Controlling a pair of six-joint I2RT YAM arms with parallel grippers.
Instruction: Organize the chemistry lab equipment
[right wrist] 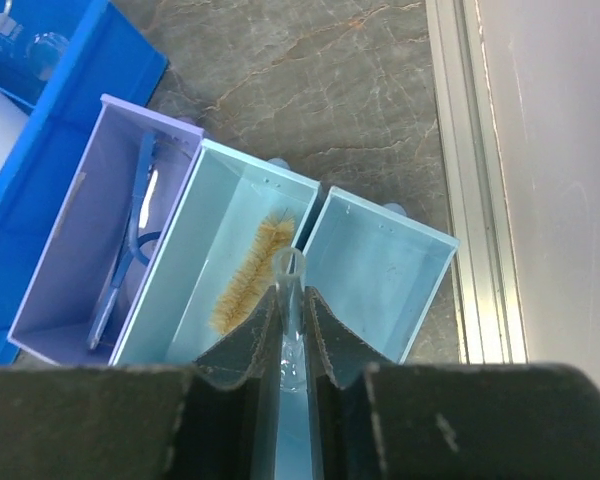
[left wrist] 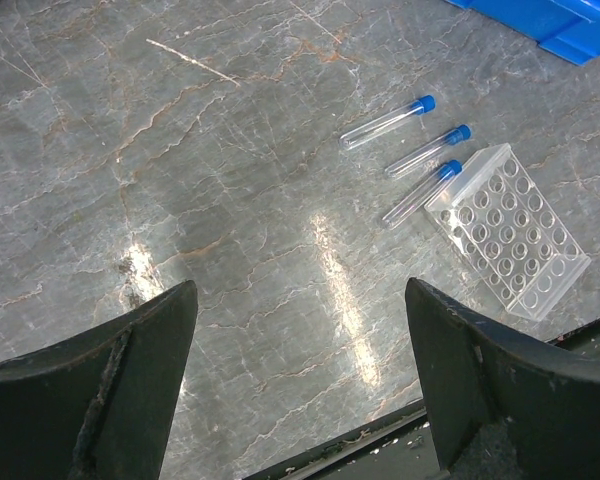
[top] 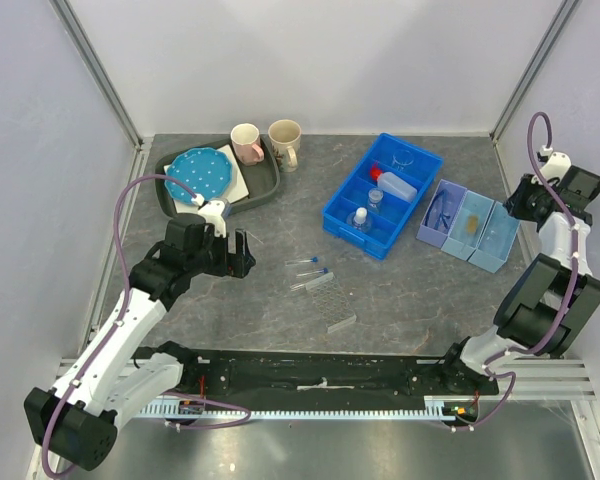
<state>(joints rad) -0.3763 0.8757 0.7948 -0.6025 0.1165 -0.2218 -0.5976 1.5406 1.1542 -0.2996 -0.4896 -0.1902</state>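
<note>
Tube point(right wrist: 291, 272) in right pincer point(right wrist: 292, 300) above brush bin point(right wrist: 195, 255), glasses bin point(right wrist: 85, 235) beside

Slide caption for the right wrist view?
Right gripper pinches a clear tube above two light-blue bins, tan brush in one, safety glasses in the purple bin.

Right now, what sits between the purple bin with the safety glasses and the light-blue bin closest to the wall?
Another light-blue bin, with the tan bristle brush lying inside it. The right wrist view shows it best.
</note>
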